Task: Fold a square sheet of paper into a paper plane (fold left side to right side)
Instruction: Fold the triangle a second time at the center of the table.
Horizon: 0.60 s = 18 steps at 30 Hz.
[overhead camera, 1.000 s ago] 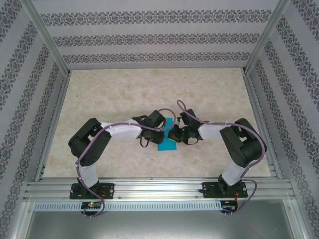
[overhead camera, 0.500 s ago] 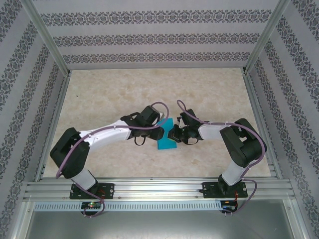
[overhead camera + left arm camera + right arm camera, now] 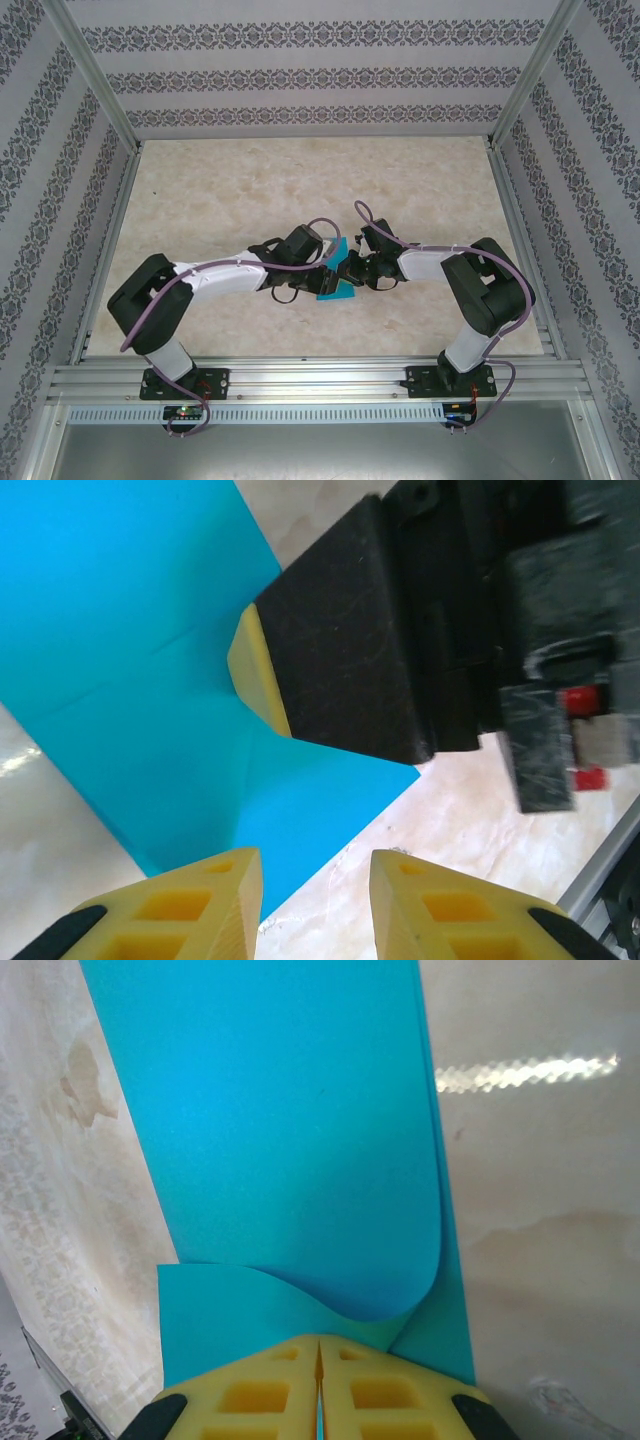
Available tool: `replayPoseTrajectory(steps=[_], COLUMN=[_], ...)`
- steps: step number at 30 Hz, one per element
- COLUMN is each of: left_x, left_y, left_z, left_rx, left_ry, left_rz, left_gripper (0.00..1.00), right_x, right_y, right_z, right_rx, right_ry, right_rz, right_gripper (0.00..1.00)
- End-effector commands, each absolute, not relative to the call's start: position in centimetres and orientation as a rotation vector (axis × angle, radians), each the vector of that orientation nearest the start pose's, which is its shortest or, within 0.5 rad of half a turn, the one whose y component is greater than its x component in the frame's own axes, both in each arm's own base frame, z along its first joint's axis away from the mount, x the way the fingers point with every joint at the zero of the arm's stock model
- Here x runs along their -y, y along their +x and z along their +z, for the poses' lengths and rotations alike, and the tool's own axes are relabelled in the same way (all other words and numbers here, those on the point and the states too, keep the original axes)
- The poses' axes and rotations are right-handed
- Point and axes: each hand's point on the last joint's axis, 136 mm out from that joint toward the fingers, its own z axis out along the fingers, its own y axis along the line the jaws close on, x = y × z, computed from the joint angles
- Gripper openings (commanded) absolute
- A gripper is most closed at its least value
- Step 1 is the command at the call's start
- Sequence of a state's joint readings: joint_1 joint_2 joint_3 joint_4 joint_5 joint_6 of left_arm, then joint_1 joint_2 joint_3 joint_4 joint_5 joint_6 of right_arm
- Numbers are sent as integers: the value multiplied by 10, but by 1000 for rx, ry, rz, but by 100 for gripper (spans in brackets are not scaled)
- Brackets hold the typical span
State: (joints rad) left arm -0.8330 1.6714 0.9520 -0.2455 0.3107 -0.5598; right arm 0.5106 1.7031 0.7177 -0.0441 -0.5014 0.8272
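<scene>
Now right pincer (image 3: 318, 1348) pinches folded teal paper (image 3: 290, 1140)

The left claw (image 3: 322, 268) and right claw (image 3: 348, 270) stood tip to tip over the thin teal-blue paper sheet (image 3: 338, 292) at mid-table. Their white-and-black arms (image 3: 225, 272) barred the near strip (side to side). Beyond, the beige marble-patterned table (image 3: 300, 180) lay open up to the patterned back wall (image 3: 300, 80).

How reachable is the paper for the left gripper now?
Likely yes: the left gripper, open, sits at the edge of the paper with nothing between; the right gripper pinches another edge.
</scene>
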Motion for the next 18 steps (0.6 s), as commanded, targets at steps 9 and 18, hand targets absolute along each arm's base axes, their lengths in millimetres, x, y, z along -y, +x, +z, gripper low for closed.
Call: replayPoseTrajectory(steps=[9, 18], left_x=[346, 334], left_y=[234, 227], left_z=[45, 24], left_rx=[-2731, -2794], left_ry=[507, 497], left_rz=[-878, -815], left_gripper=[35, 35], right_x=[-230, -229], right_y=[256, 257], right_z=[-13, -11], right_rx=[-2917, -2916], right_ry=[263, 260], right_rz=[922, 919], right_gripper=[9, 10])
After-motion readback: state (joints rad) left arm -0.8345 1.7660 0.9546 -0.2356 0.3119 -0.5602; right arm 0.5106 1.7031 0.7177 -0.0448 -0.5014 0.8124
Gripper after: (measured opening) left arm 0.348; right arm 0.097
